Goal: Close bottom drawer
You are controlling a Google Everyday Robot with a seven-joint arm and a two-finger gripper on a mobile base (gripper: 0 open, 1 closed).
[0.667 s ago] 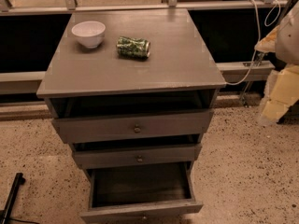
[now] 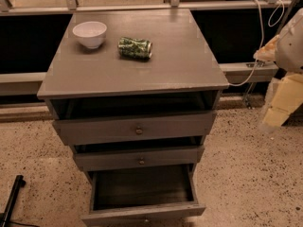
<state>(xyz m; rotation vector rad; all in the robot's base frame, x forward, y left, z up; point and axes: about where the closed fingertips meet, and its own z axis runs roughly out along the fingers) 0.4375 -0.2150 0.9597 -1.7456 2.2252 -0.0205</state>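
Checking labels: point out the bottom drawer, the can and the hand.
bottom drawer [image 2: 142,189], camera view, inner floor.
can [image 2: 135,48], camera view, its side.
hand [image 2: 274,115], camera view, far right, pale lower end.

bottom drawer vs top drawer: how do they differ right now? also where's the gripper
1. The bottom drawer is pulled far out with its interior exposed; the top drawer sticks out only slightly.
2. The bottom drawer is narrower; the top drawer is wider, with a taller front.
3. The top drawer's knob shows plainly; the bottom drawer's sits at the frame edge.

Both are grey with flat fronts. The gripper hangs right of the cabinet, touching neither.
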